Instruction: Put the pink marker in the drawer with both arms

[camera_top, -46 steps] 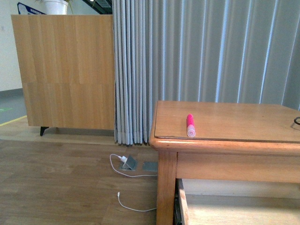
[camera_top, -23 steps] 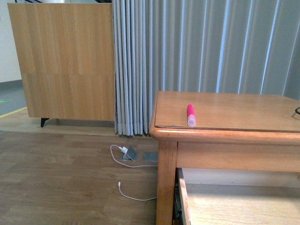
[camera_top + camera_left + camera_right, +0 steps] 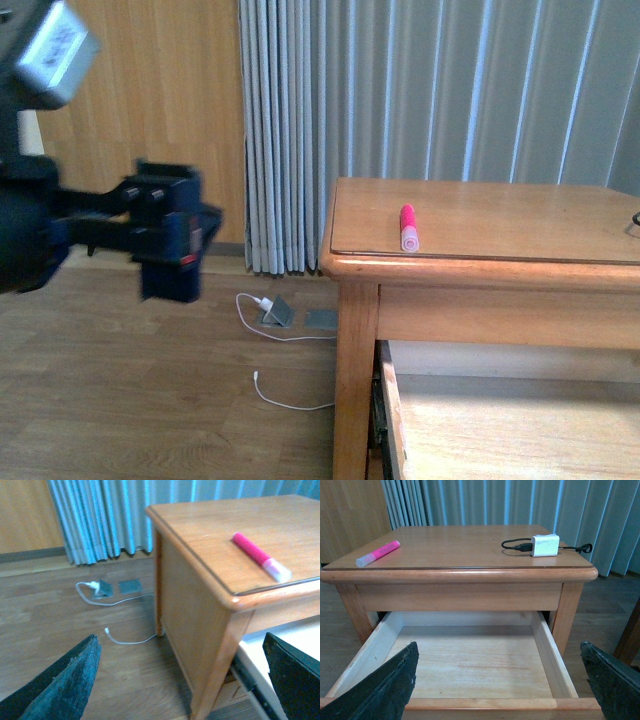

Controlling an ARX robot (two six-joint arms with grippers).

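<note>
Well apart from pink marker (image 3: 377, 553), white charger (image 3: 545, 545)

No text, brand, number or sign can be read in any view. A pale label (image 3: 55, 40) is seen on the left arm (image 3: 25, 240) at the upper left of the front view, but it is blurred and nothing on it can be made out. Small red marks on the arm's dark blue block (image 3: 172, 245), left of centre, are likewise too smeared to be read. No lettering can be made out on the pink marker (image 3: 408, 227) or on the white box (image 3: 544, 545) lying on the desk (image 3: 460, 540)
</note>
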